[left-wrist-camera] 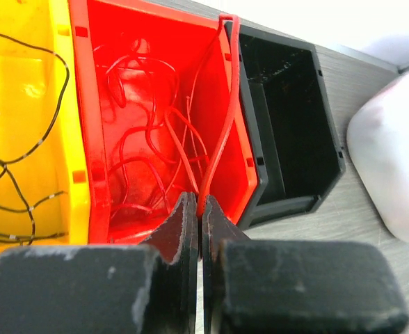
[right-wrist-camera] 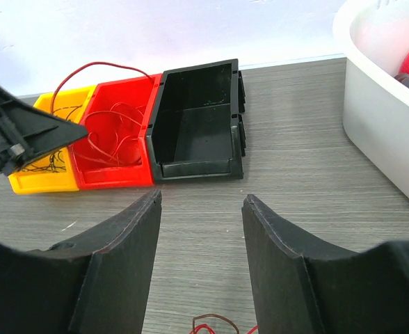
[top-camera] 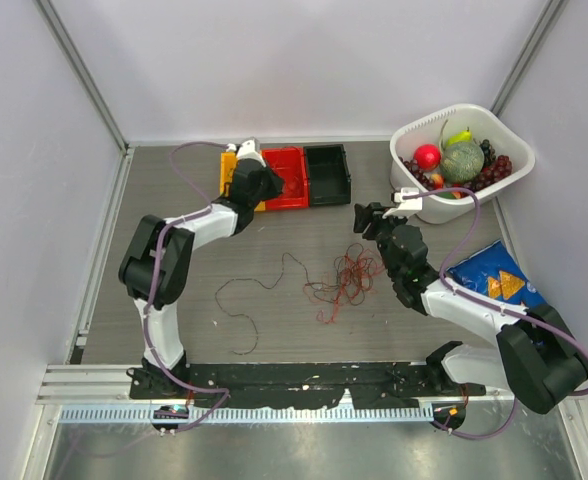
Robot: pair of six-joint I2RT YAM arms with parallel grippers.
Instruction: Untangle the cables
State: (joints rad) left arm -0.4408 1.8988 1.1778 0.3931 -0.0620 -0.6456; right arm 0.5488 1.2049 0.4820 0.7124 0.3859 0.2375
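Nearest me, the feather-light, limp cables point(top-camera: 346, 276) lie knotted mid-tabletop point(top-camera: 304, 338), probably best plucked by one loose outer loop, the right pincer point(right-wrist-camera: 201, 202) poised open over them, while farther off the left pincer point(left-wrist-camera: 202, 209) reaches over the red bin point(left-wrist-camera: 86, 104), nipped shut on a red cable point(left-wrist-camera: 222, 118).

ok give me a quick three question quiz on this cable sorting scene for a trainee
1. True or false: the left gripper is shut on a thin red wire.
2. Which bin holds thin black wires? A: yellow plastic bin. B: red plastic bin. C: black plastic bin.
3. Fill in: the right gripper hovers over the table with its jaws ____.

Key: 1 true; 2 A; 3 open.
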